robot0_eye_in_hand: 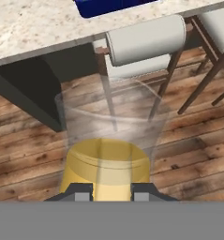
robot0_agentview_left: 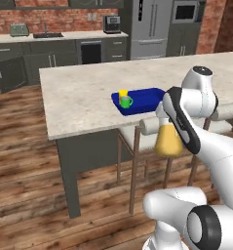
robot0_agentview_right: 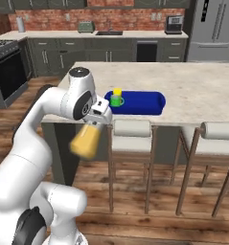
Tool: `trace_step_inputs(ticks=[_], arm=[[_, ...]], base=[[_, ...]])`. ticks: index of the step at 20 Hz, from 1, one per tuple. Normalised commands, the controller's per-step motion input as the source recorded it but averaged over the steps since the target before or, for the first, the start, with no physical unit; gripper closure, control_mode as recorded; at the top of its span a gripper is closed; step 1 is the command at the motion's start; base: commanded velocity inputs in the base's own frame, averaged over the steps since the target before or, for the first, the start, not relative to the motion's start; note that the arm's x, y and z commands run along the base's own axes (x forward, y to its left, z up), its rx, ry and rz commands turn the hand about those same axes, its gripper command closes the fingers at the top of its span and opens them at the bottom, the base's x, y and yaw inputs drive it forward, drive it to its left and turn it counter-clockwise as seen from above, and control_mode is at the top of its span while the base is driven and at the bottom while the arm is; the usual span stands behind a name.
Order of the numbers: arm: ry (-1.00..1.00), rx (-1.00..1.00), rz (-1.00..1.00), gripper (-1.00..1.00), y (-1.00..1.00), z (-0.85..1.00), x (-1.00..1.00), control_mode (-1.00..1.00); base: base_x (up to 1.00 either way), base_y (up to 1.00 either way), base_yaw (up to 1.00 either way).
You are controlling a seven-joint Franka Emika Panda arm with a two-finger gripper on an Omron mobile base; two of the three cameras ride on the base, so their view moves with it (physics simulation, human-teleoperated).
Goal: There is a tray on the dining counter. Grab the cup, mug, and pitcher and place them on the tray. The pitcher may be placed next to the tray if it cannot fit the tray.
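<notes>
While your gripper [robot0_eye_in_hand: 108, 192] clasped the pitcher [robot0_eye_in_hand: 108, 150] below the counter [robot0_agentview_left: 84, 97], cup [robot0_agentview_left: 123, 93] and mug [robot0_agentview_left: 126, 101] sat on the tray [robot0_agentview_left: 147, 102]; you needed to lift it onto or beside that.

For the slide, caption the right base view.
Gripper carries the pitcher beside the stools, short of the blue tray already holding the cup and mug.

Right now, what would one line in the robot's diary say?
gripper: shut on pitcher, carried beside the stools | cup and mug: on tray | tray: on dining counter
</notes>
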Motion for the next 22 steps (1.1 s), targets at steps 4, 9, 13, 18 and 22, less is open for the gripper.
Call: trace_step_inputs(ticks=[4, 9, 13, 18, 22], arm=[[0.00, 0.00, 0.00, 1.00, 0.00, 0.00, 0.00, 1.00], [0.00, 0.00, 0.00, 1.00, 0.00, 0.00, 0.00, 1.00], [0.00, 0.00, 0.00, 1.00, 0.00, 0.00, 0.00, 1.00], [0.00, 0.00, 0.00, 1.00, 0.00, 0.00, 0.00, 1.00], [0.00, 0.00, 0.00, 1.00, 0.00, 0.00, 0.00, 1.00]], base=[[0.00, -0.76, 0.34], [0.00, -0.77, 0.25], [0.02, -0.76, 0.23], [0.12, -0.65, 0.22], [0.27, -0.47, 0.18]])
